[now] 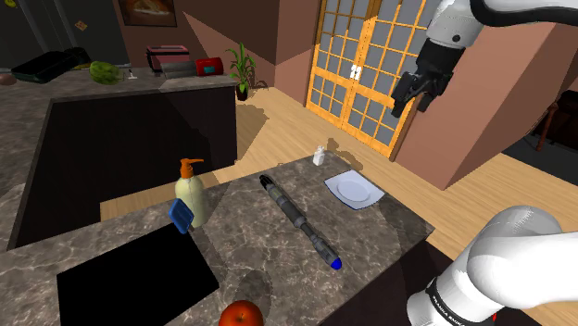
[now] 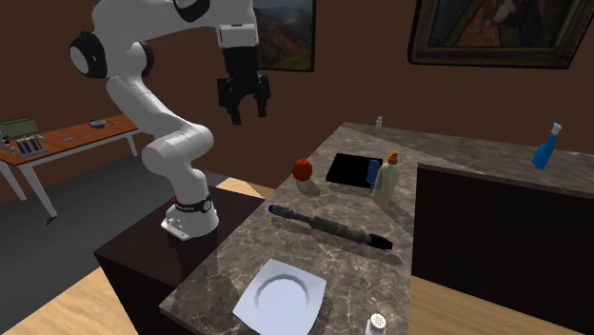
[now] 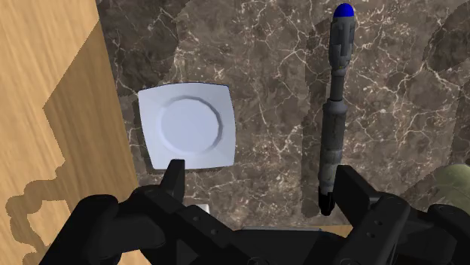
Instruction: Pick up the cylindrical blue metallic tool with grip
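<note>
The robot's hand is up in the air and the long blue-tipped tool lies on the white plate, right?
No. The tool lies on the counter beside the plate, not touching it; the shoulder view shows that. The gripper is up in the air.

Moderate, warm light throughout; soft shadows lie on the counter [image 3: 263,90] and floor [image 3: 45,75].
</note>
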